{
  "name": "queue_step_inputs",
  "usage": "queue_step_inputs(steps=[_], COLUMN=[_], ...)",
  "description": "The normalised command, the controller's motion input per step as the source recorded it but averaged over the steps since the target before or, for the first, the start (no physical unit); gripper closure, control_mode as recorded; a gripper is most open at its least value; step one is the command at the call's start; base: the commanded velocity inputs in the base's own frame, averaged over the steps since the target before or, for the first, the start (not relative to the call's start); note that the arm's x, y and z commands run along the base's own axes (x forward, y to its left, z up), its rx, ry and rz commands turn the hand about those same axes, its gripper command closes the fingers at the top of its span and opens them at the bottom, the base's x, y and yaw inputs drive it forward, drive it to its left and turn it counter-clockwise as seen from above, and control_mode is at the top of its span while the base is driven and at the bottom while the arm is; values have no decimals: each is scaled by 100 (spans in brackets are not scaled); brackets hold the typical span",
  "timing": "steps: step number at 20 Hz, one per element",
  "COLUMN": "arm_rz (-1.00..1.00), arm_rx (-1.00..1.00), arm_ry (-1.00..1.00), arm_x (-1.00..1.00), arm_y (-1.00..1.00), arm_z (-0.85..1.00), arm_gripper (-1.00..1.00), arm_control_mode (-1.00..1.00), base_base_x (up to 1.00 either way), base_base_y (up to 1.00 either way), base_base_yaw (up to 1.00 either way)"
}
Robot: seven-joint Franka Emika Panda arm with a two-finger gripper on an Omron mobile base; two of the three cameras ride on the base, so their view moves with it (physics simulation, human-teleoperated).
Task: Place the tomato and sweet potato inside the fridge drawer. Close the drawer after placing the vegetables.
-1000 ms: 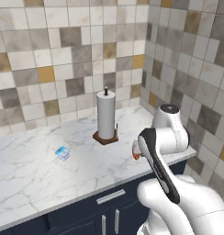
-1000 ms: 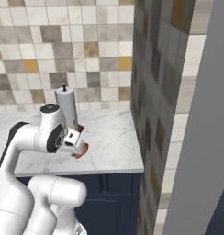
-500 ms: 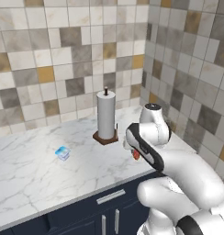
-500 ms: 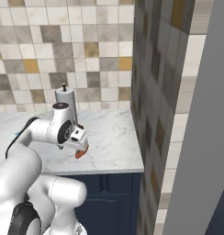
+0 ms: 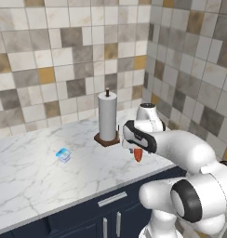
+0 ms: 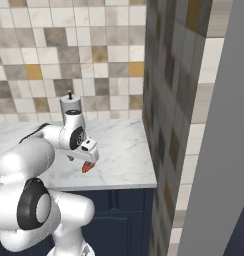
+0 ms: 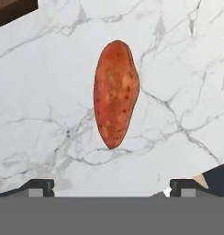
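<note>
The sweet potato (image 7: pixel 116 94), an orange-red oval with tapered ends, lies on the white marble counter (image 5: pixel 36 181) near its front right corner. It also peeks out under the hand, sweet potato (image 5: pixel 138 155) on one side and sweet potato (image 6: pixel 87 166) on the other. My gripper (image 7: pixel 111 186) hangs straight above it, pointing down, gripper (image 5: pixel 136 148) and gripper (image 6: pixel 89 159) close over the oval. It is open, with its tips spread wider than the potato and not touching it. The tomato and the fridge drawer are out of view.
A paper towel roll (image 5: pixel 107 118) on a dark wooden base stands just behind the hand, paper towel roll (image 6: pixel 70 104). A small blue object (image 5: pixel 63 155) lies to the left. A tall tiled wall (image 6: pixel 169 125) bounds the counter's right end. Dark blue cabinets (image 5: pixel 110 214) sit below.
The arm's upper links have swung and risen higher, while the hand has stayed over the sweet potato. The sweet potato has not moved.
</note>
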Motion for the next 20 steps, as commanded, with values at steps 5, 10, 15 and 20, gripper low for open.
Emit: queue_step_inputs(steps=[5,10,15,20], arm_rz=[-9,-6,-3,-3], arm_rx=[0,0,0,0], arm_ry=[0,0,1,1], arm_x=[14,13,28,29], arm_y=[-1,0,0,0], arm_z=[-19,-38,-31,-23], arm_gripper=[-100,-100,-100,-100], arm_control_mode=[-100,-100,-100,-100], base_base_x=[0,0,0,0], base_base_y=[0,0,0,0], base_base_yaw=[0,0,0,0])
